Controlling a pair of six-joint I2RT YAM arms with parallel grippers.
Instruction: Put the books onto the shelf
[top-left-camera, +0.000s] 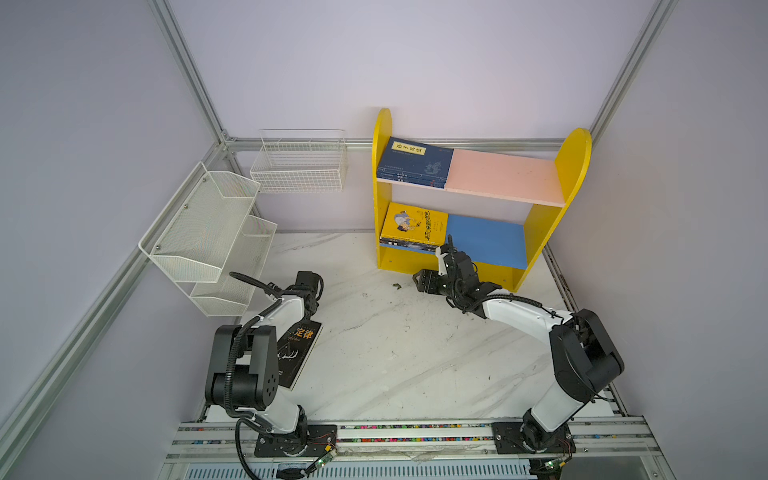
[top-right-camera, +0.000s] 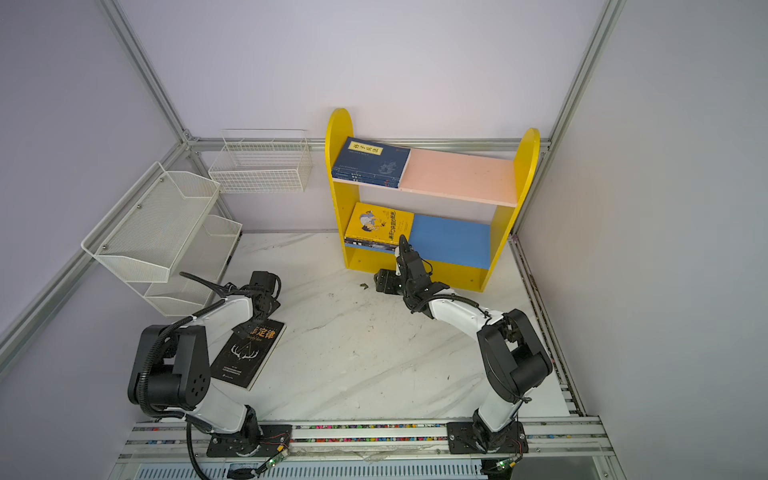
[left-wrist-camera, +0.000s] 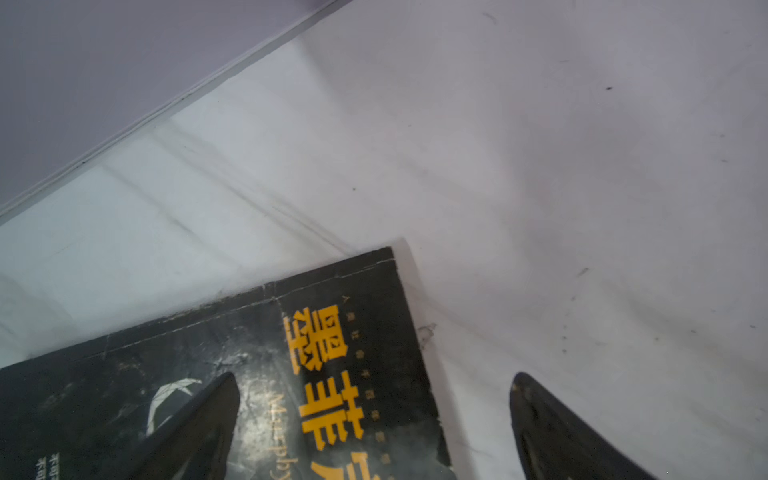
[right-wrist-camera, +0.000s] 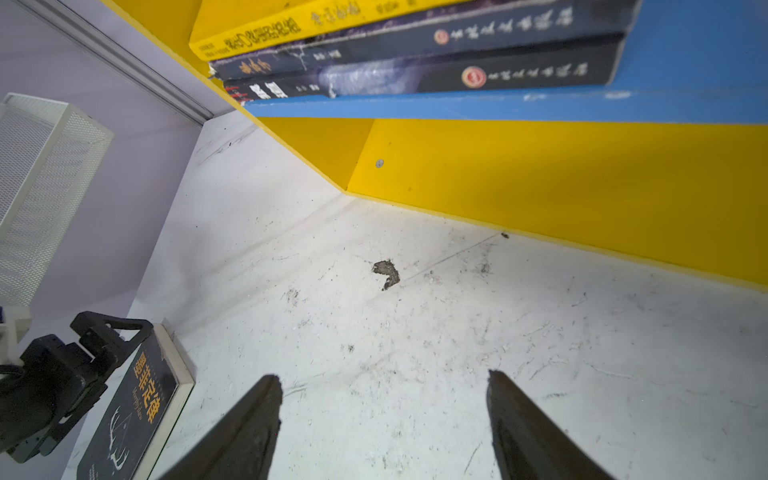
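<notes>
Lying flat on the white table (top-left-camera: 395, 353) near the left arm is one black book (top-right-camera: 249, 353) with orange title characters, the only book off the shelf (top-left-camera: 382, 124). The left gripper (left-wrist-camera: 372, 395) hangs low over its top corner with its two fingers wide apart: one finger (left-wrist-camera: 208, 415) is over the cover and the other is over bare table past the book's edge. It grips nothing.

The shelf stands at the back of the table and has two boards. On the pink upper board (top-left-camera: 498, 174), a stack of navy books (top-left-camera: 415, 162) sits at the left end; it looks like three, though the spines are too small to be sure. At the left end of the blue lower board (top-left-camera: 486, 241) lie three books, one yellow book (top-left-camera: 415, 224) on top of two dark ones (right-wrist-camera: 415, 75).

The right gripper (right-wrist-camera: 384, 386) is just in front of the lower board, its fingers spread and empty.

Two white racks sit at the left, one mesh tiered rack (top-left-camera: 199, 232) and one wire basket (top-left-camera: 299, 166).
</notes>
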